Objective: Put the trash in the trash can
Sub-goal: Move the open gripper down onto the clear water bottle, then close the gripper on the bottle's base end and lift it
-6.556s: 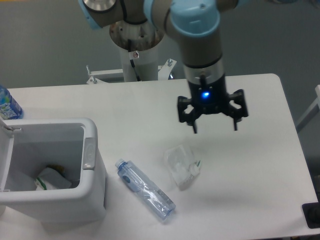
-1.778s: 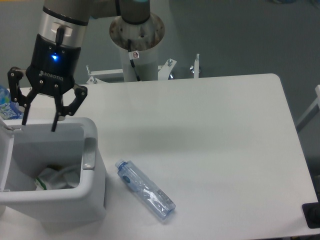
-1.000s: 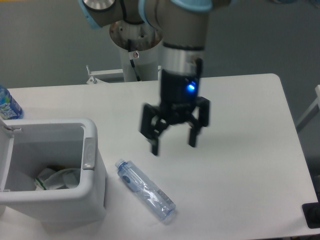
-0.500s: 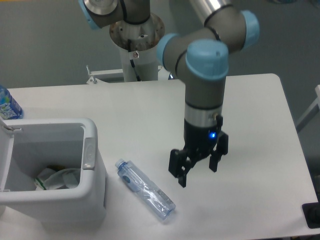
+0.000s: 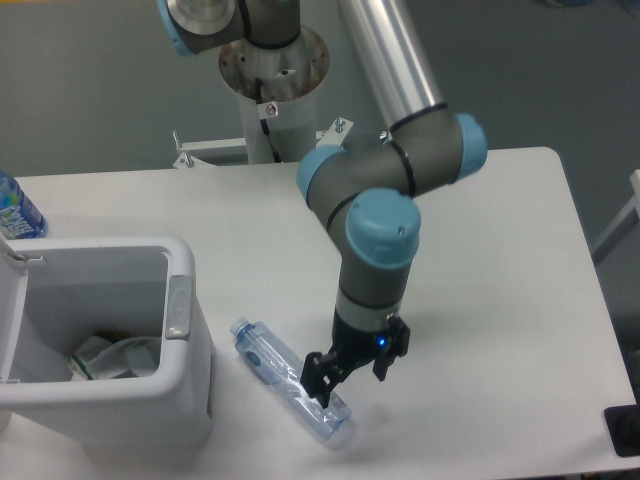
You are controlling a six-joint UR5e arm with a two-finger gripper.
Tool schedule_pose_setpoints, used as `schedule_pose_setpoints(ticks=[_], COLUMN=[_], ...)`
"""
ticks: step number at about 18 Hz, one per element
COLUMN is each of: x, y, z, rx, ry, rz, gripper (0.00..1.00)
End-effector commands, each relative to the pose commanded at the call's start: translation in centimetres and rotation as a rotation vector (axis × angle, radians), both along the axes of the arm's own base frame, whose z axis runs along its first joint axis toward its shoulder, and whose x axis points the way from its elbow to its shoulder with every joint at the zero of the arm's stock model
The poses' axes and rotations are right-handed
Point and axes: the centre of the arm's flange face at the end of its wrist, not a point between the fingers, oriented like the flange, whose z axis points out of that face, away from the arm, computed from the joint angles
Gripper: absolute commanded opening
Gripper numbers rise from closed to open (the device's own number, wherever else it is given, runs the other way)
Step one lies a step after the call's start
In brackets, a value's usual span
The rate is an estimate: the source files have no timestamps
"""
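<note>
Trash is in two places. Two crumpled pieces, a white wrapper [image 5: 110, 355] and a clear plastic one, lie at the bottom of the bin [image 5: 190, 390], with a bit of green print showing on the white one; I cannot tell whether anything else lies under them. One clear bottle [image 5: 285, 378] with a blue cap lies on its side on the white surface [image 5: 500, 300], just right of the bin, cap toward the bin. My pincer [image 5: 352, 368] is still well above the bottle's far end, fingers [image 5: 325, 378] spread apart, gripping nothing that I can see. One more bottle, the blue one [image 5: 15, 210], stands at the left edge behind the bin.
</note>
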Motion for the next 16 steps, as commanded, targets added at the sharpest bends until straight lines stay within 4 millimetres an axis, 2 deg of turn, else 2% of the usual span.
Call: schedule_pose_setpoints(ticks=[2, 4, 8, 11, 16], x=[-0.1, 0.9, 0.3, 1.5, 1.3], y=[0.2, 1.0, 1.8, 2.6, 2.6], z=[-1.4, -2.4, -4.2, -5.9, -6.8], rx=[-0.021, -0.040, -0.056, -0.099, -0.117], ry=[-0.005, -0.002, -0.010, 0.001, 0.002], rz=[0.000, -0.017, -0.017, -0.031, -0.027], gripper=[1.00, 1.00, 1.00, 1.00, 1.00])
